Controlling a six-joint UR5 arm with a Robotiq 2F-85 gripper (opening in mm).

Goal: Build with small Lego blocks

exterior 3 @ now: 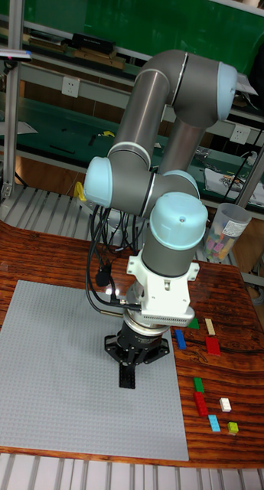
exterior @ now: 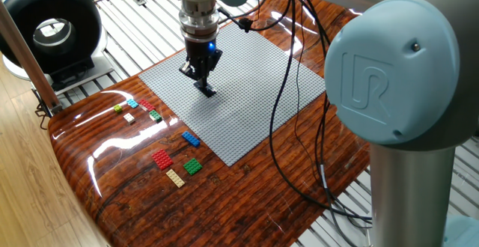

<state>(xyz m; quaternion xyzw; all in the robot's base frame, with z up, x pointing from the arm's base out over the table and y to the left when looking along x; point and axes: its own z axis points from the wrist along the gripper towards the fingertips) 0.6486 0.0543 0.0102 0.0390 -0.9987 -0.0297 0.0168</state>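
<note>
Honestly, I judge the build barely begun: no finished structure shows on the grey baseplate (exterior: pixel 254 90). My hand (exterior: pixel 206 90) is pressed down near its middle, fingers drawn narrow; whether they pinch a brick I cannot tell. The small Lego blocks (exterior: pixel 174 159) lie scattered on the wooden surface (exterior: pixel 135 202) just off the baseplate's edge. Open plate surrounds the hand; dangling cables (exterior: pixel 288 127) cross one side.

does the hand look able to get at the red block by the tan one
Probably yes: the red block lies uncovered on the wood beside the baseplate, nothing above it. The hand is down over the baseplate.
</note>
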